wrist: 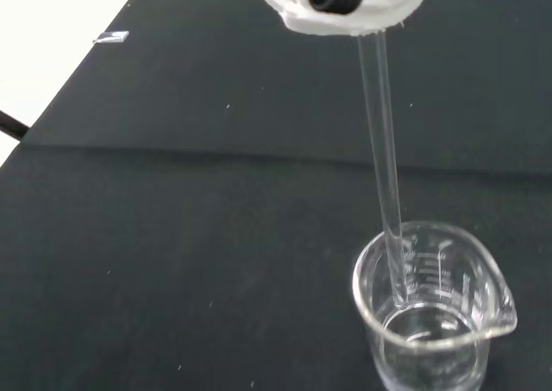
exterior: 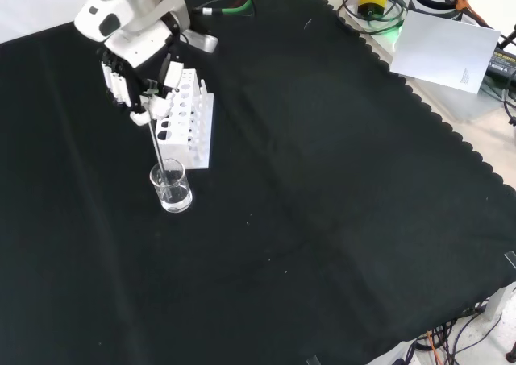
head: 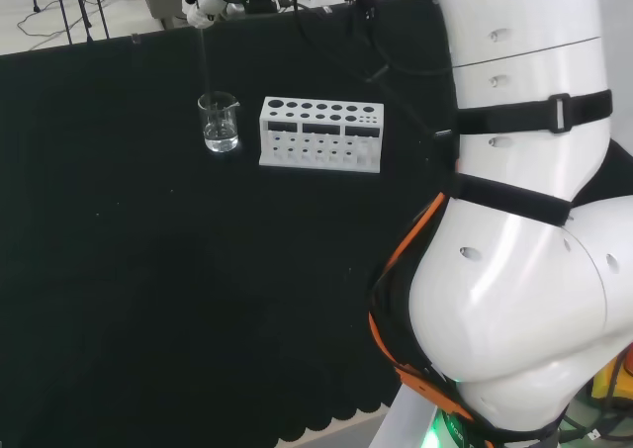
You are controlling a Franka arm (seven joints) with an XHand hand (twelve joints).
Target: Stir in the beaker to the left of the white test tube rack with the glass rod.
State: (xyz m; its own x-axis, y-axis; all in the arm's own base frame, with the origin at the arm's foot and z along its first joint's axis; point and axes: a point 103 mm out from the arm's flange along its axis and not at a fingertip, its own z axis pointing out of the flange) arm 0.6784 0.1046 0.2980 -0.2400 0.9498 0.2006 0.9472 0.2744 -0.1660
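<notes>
hand above the far end of the white test tube rack in the front view, fingers curled downward, fingertips and thumb pinched on the top end of the glass rod. nothing else held. in the wrist view, a blurred white part of the hand with the glass rod running out from under it.

glass rod nearly upright, slightly tilted, thin and clear, lower end inside the beaker. in the wrist view, tip of the rod down past the rim of the beaker, close to one side of the wall; whether touching the bottom, cannot tell.

beaker small, clear, upright on the black cloth, with a pouring spout and faint printed marks on the side. some clear liquid low inside, seen in the head view as a bright band near the base of the beaker.

in the head view, beaker just to the left of the white test tube rack, apart from it, rod rising from it toward the hand at the top edge. in the front view, beaker nearer than the rack, just beside its near end.
</notes>
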